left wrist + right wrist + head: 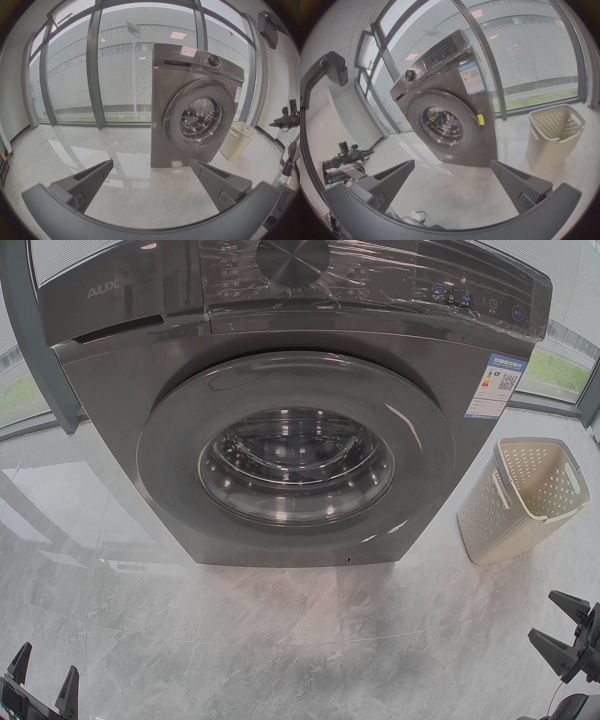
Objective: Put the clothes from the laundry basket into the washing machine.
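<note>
Straight ahead in the head view, the grey washing machine (294,427) stands on the pale tiled floor (281,627) with its round glass door (295,465) shut. The cream laundry basket (525,502) sits on the floor just beside the machine's right front corner, and its perforated walls are visible. The left gripper (49,660) hangs near at the lower left and the right gripper (542,615) near at the lower right. Both have their fingers spread and hold nothing. From the left wrist view, the left gripper (150,162) is spread wide over the floor, well short of the machine, with the basket to the machine's right. From the right wrist view, the right gripper (451,162) is likewise spread. The machine is ahead, a yellow tag (480,119) shows at the door's edge, and the basket stands upright to the right.
</note>
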`<state>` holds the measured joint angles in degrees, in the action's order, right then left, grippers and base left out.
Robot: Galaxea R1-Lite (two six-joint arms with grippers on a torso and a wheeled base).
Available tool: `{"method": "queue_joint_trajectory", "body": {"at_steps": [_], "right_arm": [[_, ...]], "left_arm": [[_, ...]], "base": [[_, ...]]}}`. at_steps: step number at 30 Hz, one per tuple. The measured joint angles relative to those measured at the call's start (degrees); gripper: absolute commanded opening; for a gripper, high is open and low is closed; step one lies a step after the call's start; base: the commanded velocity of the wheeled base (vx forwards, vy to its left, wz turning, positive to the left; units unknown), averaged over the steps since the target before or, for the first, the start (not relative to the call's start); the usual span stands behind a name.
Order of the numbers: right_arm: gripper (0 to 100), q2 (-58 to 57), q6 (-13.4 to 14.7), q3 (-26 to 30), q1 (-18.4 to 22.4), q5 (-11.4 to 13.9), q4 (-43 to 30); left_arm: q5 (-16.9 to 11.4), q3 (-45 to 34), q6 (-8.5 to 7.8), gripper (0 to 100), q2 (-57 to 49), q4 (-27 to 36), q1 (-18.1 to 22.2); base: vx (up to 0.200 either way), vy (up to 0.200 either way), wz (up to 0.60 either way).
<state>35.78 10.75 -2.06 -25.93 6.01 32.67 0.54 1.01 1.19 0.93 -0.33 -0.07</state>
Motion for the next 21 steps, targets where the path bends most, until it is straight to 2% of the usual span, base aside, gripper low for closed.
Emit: {"method": "queue_joint_trajectory", "body": {"at_steps": [5,8,11,13,18,21], "right_arm": [[100,-13.8,-2.2,-1.0,8.0,-0.4,-14.4],[100,-20.8,-3.4,-0.8,12.2,-3.4,-17.8],[100,-25.6,-4.4,0.3,16.3,-8.0,-19.4],[100,-27.2,-4.8,0.6,18.6,-9.3,-20.3],[100,-30.6,-6.8,1.0,25.3,-9.3,-25.5],[100,-32.1,-7.3,1.0,26.9,-9.6,-29.9]], "left_arm": [[0.0,0.0,0.04,100,0.0,0.0,0.0],[-0.1,0.0,0.06,100,0.0,0.0,-0.1],[-0.1,0.0,0.09,100,0.0,0.0,-0.1],[-0.1,0.0,0.11,100,0.0,0.0,-0.1],[-0.1,0.0,0.15,100,0.0,0.0,-0.1],[0.0,0.0,0.28,100,0.0,0.0,-0.1]], "base": [[0.0,0.0,0.0],[0.0,0.0,0.0],[0.0,0.0,0.0],[0.0,0.0,0.0],[0.0,0.0,0.0],[0.0,0.0,0.0]]}}
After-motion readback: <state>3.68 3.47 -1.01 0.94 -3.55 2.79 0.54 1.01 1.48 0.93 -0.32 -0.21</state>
